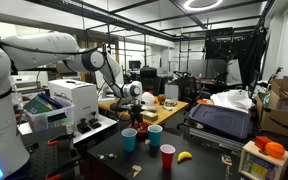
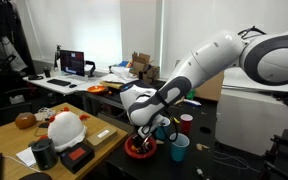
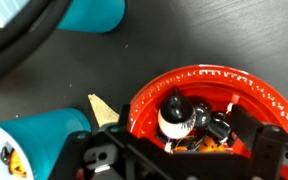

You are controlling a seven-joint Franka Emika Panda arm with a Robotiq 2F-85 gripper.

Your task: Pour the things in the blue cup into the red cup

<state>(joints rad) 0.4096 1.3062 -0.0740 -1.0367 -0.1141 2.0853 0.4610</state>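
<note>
Your fingers [image 3: 96, 158] stand spread with nothing pinched between them, hanging over the red bowl [image 3: 219, 95]. Only the wrist view lets you look straight down into that bowl, where a small round black-and-white thing lies among other bits too small to name. That same view shows the blue cup [image 3: 44, 135] upright just beside the bowl's rim, with something orange and black showing inside it at the picture's edge. The paler teal cup [image 3: 89, 12] stands farther off across bare dark surface [image 3: 184, 35]. The wrist view does not show the red cup; for that you need the exterior views. In an exterior view the red cup [image 1: 167, 155] stands upright toward the near edge of the surface with a banana [image 1: 184, 156] just beside it. The blue cup is near behind it and the teal cup is off to the side, below your arm's end. In an exterior view the red cup [image 2: 186, 123] stands beyond the blue cup [image 2: 179, 148], apart from it, and the red bowl [image 2: 139, 148] sits close to the surface's edge where a wooden desk [image 2: 14, 140] begins. Bare surface lies open between the blue cup and the red cup, while the red bowl crowds the blue cup on one side
</note>
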